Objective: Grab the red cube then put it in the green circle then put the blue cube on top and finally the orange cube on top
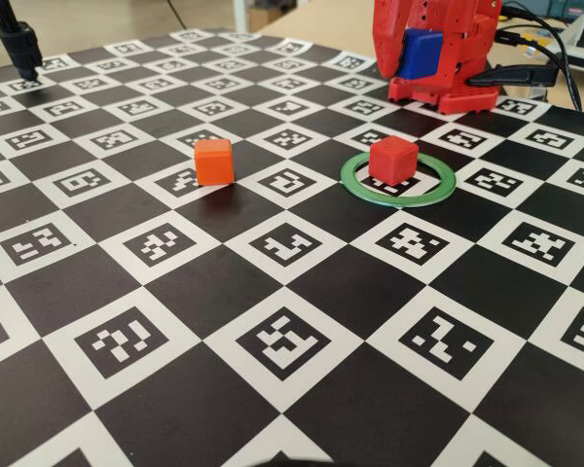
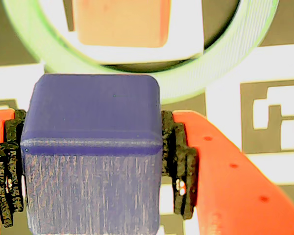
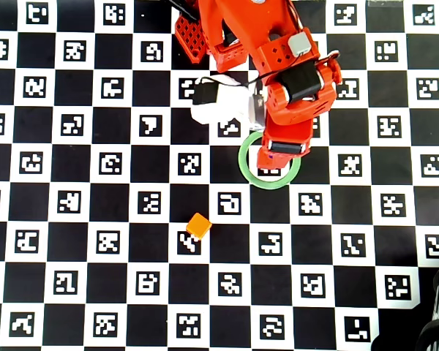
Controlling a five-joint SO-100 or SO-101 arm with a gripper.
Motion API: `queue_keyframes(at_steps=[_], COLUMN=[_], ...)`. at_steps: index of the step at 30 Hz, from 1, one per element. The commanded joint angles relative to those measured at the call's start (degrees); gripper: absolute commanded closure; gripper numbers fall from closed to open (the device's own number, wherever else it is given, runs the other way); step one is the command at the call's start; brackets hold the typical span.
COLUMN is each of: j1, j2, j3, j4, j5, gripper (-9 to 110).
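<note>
Red cube [image 1: 393,159] sitting inside the green ring [image 1: 354,182] on the checkerboard. Blue cube [image 2: 95,152] clamped in the gripper [image 2: 95,164], pads [image 2: 179,161] tight on both sides, hanging above the ring. Orange cube [image 1: 214,161] off to the left in the fixed view, well apart.

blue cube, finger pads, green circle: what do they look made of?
Blue cube: likely 3D-printed plastic; the faint vertical streaks are print lines, edges rounded.
Finger pads: black, rough and layered, probably foam or rubber grip material; can't tell which.
Green circle: thin flat ring, looks like plastic; fine ridges in the wrist view suggest 3D printing.
</note>
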Motion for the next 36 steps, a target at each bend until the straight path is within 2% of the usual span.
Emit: queue_keyframes(at_steps=[1, 17, 36], j1=[0.8, 1.1, 6.9], j2=[2.4, -1.8, -0.5], j3=[1.0, 3.2, 4.3], j4=[-2.8, -8.3, -7.0], j5=[-0.6, -2.5, -6.7], gripper=[96, 96, 96])
